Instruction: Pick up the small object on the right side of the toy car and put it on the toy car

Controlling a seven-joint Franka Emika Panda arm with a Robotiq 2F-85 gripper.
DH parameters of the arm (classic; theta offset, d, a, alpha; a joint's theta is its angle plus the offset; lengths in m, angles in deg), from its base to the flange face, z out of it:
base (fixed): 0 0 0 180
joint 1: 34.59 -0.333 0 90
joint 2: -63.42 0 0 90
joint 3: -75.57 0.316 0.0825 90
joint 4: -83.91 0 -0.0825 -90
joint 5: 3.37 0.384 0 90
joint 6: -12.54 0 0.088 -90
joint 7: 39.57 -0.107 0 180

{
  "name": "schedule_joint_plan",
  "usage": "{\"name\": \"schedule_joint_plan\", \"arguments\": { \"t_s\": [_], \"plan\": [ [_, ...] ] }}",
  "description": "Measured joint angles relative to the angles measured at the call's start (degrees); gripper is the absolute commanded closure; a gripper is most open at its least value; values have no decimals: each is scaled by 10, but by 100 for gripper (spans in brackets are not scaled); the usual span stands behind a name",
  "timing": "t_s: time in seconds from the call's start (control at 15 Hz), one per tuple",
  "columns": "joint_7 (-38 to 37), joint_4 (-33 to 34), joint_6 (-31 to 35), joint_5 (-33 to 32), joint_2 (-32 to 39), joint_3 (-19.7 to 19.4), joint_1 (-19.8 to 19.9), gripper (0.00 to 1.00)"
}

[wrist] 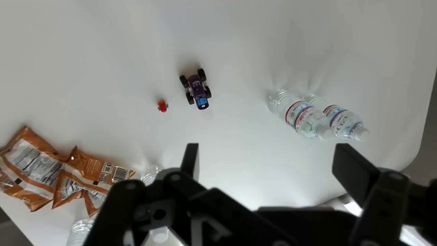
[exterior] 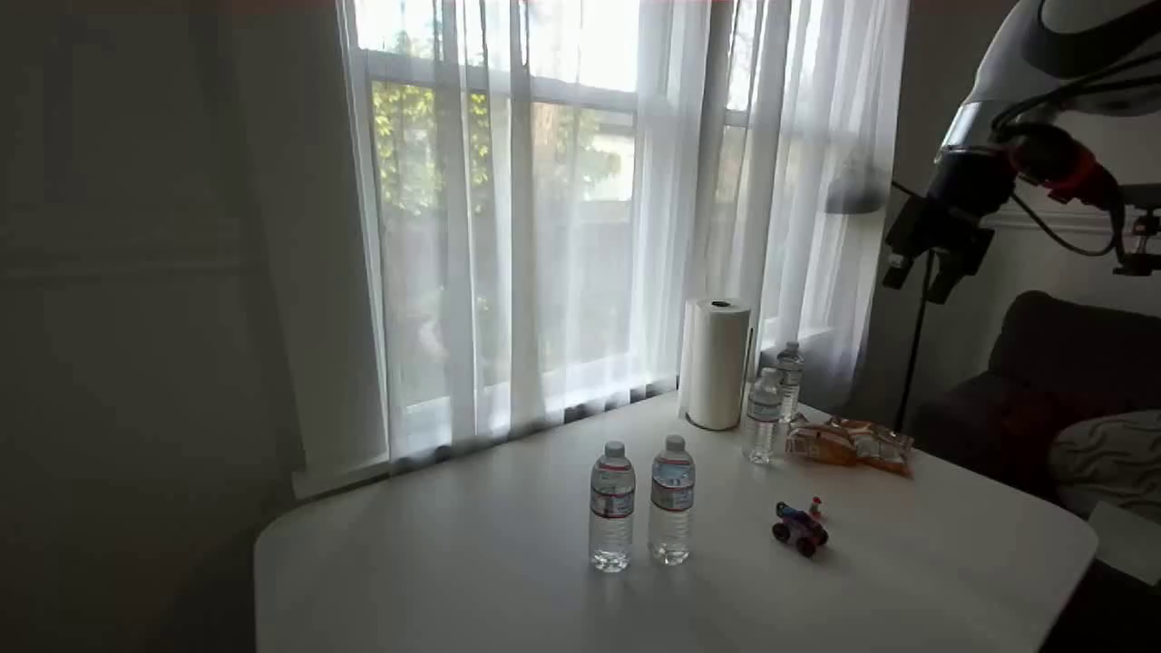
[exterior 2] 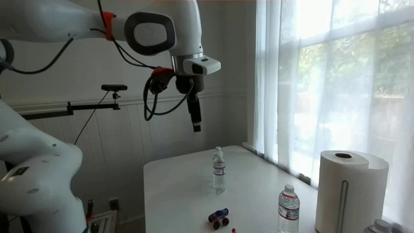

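The toy car [wrist: 198, 89] is a small dark purple truck with black wheels and a blue part, standing on the white table in the wrist view. It also shows in both exterior views [exterior: 800, 529] [exterior 2: 219, 218]. The small object [wrist: 163, 106] is a tiny red figure, left of the car and apart from it in the wrist view. It stands by the car in an exterior view [exterior: 815, 508] and is partly cut off at the bottom edge in an exterior view [exterior 2: 234, 230]. My gripper [wrist: 266, 147] is open and empty, high above the table [exterior: 920, 279] [exterior 2: 196, 127].
Two water bottles [exterior: 612, 508] [exterior: 672, 503] stand near the car. More bottles [exterior: 765, 417] [exterior: 790, 381] stand by a paper towel roll [exterior: 717, 363] [exterior 2: 346, 191]. Orange snack packets [exterior: 821, 443] [wrist: 85, 177] lie beside those. Curtained windows [exterior: 544, 227] border the table [exterior: 435, 562].
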State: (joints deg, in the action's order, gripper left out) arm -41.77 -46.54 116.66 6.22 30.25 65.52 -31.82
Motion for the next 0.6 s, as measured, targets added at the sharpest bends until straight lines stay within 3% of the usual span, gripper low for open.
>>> {"name": "schedule_joint_plan", "arguments": {
  "t_s": [0.4,0.6],
  "plan": [
    [0,0,0,-1,3,3,3,0],
    [-5,-2,17,-29,39,15,21,0]
  ]
}}
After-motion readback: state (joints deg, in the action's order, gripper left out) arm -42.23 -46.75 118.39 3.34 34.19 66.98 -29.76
